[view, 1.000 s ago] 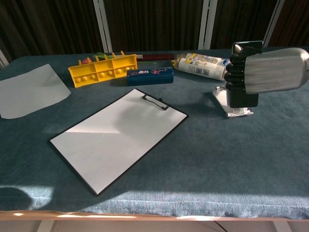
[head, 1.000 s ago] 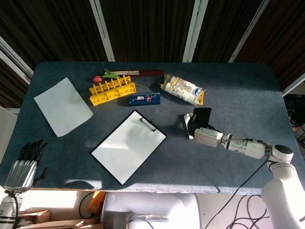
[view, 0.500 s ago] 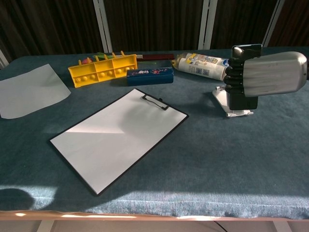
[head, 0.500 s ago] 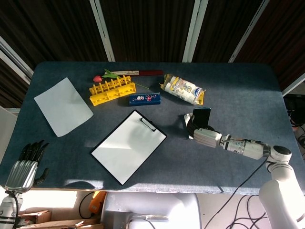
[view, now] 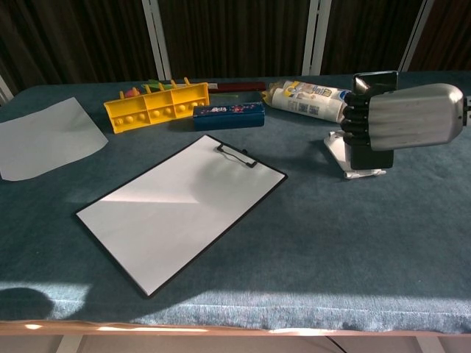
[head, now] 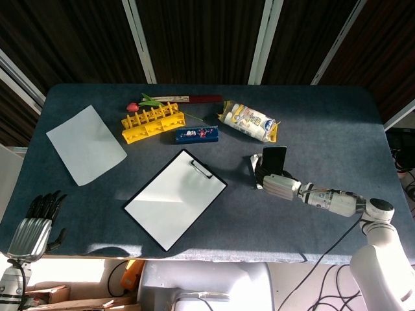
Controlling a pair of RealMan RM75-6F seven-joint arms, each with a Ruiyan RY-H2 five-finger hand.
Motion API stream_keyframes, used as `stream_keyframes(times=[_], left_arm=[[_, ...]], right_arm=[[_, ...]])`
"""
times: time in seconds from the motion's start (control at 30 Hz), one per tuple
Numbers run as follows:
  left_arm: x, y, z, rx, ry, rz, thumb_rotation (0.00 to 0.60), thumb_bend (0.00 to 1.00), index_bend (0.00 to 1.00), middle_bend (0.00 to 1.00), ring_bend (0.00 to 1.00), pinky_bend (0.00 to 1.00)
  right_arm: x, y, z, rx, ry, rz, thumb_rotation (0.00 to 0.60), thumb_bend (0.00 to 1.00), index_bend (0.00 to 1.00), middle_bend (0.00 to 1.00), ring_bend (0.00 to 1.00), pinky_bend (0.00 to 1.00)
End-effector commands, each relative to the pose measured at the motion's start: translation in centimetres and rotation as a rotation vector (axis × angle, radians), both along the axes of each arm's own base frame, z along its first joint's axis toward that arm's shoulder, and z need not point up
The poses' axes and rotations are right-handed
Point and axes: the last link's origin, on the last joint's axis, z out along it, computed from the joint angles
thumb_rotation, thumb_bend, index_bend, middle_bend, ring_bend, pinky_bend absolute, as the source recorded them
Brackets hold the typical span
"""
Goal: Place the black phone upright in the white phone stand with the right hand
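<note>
Black phone (view: 372,151) held upright in the white phone stand (view: 340,152) by the right hand (view: 401,118).

The phone is kept vertical, its lower edge judged to be seated in the stand, so that it can be left leaning there once released. It is gripped by the right hand's fingers (view: 355,118), wrapped around its edge; the arm is stretched low across the table (head: 337,116) from the right. The left hand (head: 29,233) is hung off the table's near-left corner, fingers apart, nothing held.

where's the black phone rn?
Right side of the table: the black phone stands upright on the white phone stand, gripped by the right hand, just in front of the snack bag.
</note>
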Motion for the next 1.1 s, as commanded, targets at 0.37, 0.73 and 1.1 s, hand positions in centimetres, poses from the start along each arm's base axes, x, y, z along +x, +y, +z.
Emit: stream_keyframes(times=[0.37,0.73,1.1], left_arm=[[0.01,-0.06,-0.03,-0.001,0.002,0.000,0.600,0.39,0.00,0.00,0.00,0.05],[0.03,-0.08,-0.09,-0.005,0.003,0.000,0.600,0.39,0.00,0.00,0.00,0.05],[0.10,-0.18,-0.10,-0.003,0.004,-0.003,0.600,0.39,0.00,0.00,0.00,0.05]], right_arm=[[-0.02,0.05,-0.42,0.005,0.001,-0.008,0.600,0.36,0.82,0.77,0.57,0.42],[-0.17,-0.05,-0.50,-0.009,0.003,-0.017,0.600,0.36,0.64,0.64,0.51,0.38],[-0.36,-0.07,-0.61,-0.009,0.003,-0.034,0.600,0.36,0.20,0.42,0.38,0.32]])
